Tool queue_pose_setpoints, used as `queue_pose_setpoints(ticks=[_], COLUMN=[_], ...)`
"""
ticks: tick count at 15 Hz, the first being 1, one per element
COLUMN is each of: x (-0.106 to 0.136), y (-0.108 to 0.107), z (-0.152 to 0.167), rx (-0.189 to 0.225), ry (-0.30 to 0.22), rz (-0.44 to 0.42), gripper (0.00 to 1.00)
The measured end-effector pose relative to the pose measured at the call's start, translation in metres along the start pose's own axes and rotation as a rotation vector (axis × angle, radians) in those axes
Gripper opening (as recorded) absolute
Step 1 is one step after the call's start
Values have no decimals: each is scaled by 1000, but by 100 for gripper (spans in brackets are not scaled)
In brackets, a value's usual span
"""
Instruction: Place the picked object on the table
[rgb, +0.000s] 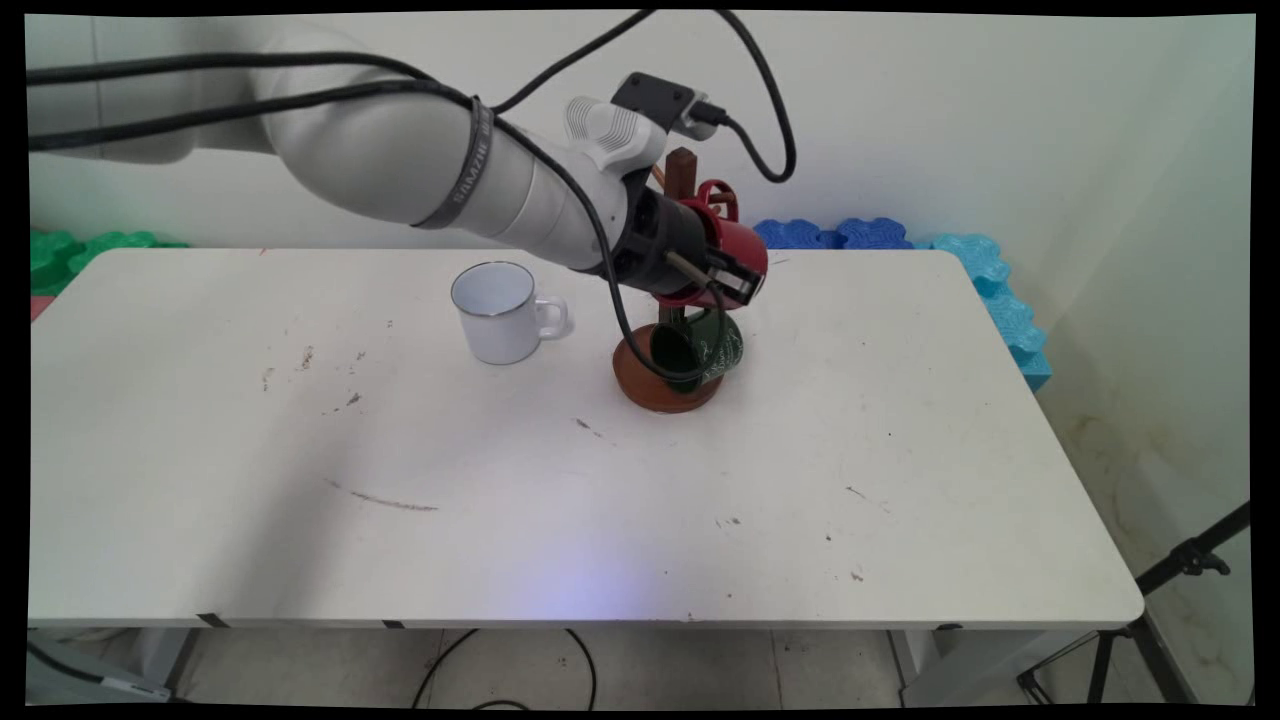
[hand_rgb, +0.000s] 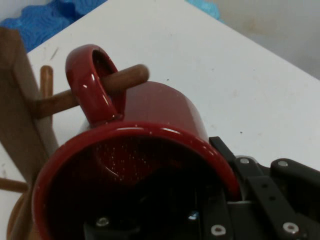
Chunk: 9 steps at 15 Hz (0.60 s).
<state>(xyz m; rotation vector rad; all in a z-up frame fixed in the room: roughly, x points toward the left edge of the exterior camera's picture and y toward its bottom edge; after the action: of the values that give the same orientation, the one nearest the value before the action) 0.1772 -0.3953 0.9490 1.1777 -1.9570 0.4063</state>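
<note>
The pincer (rgb: 735, 275) is closed on the rim of a red mug (hand_rgb: 150, 165), one finger inside and one outside. The mug's handle (hand_rgb: 95, 85) is threaded over a peg (hand_rgb: 120, 80) of the wooden mug tree (rgb: 682, 180). A green mug (rgb: 695, 345) hangs just below the pincer; a white mug (rgb: 500, 312) stands well apart on the counter (rgb: 600, 500).

White mug (rgb: 500, 312) left of rack (rgb: 668, 375); open table (rgb: 900, 450) right, front.

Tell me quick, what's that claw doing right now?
Claw: shut on the red mug, gripping its rim, with the mug's handle threaded over a peg of the wooden mug rack.
</note>
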Motion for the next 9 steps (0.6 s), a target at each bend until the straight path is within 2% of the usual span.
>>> queue_pose_setpoints(ticks=[9], x=[8], y=[23], z=[-21], rx=[-68], ry=[26], rz=[3], gripper=[0])
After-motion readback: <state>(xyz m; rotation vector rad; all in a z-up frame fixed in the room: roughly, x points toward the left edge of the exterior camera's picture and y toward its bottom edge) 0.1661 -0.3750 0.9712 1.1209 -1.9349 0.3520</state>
